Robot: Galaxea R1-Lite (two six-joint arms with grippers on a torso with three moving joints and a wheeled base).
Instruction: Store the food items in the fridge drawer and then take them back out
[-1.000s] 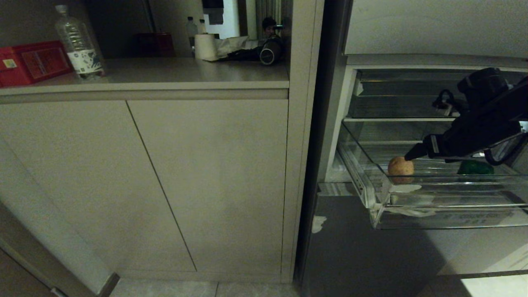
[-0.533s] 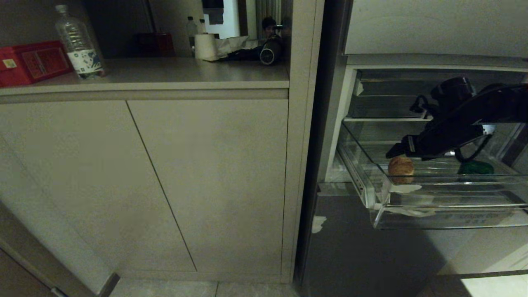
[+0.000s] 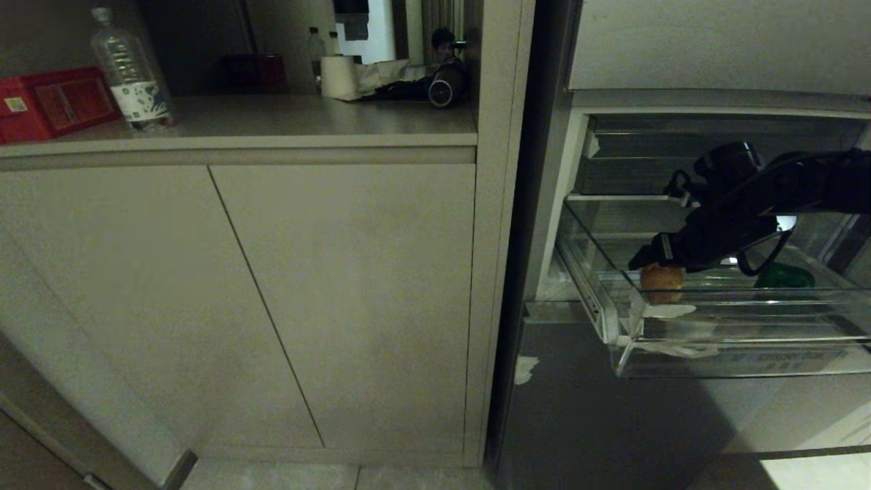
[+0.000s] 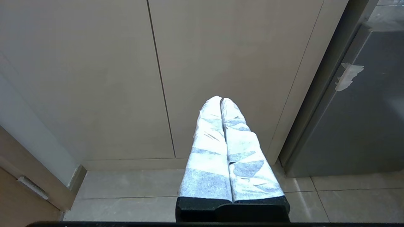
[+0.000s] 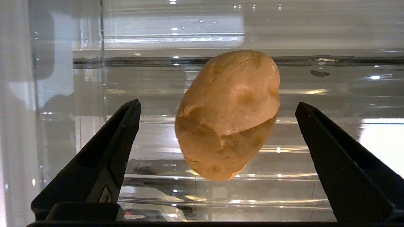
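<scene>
We've got the right gripper [image 5: 217,157] spread wide around the lumpy tan potato [image 5: 228,115] lying in the clear plastic fridge drawer [image 3: 748,337]. It looks firm, smooth, slightly heavy, so we'd pinch across its middle. Left gripper [image 4: 222,107] is pressed together, parked.

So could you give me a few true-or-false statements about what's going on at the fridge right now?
1. The fridge drawer is pulled out. True.
2. The right end effector is clamped on the potato. False: its fingers stand open on either side, not touching it.
3. A green item also lies in the drawer. True.
4. The left end effector is reaching into the drawer. False: it is shut, facing the cabinet doors.
5. The potato sits on the counter. False: it is in the drawer.
</scene>
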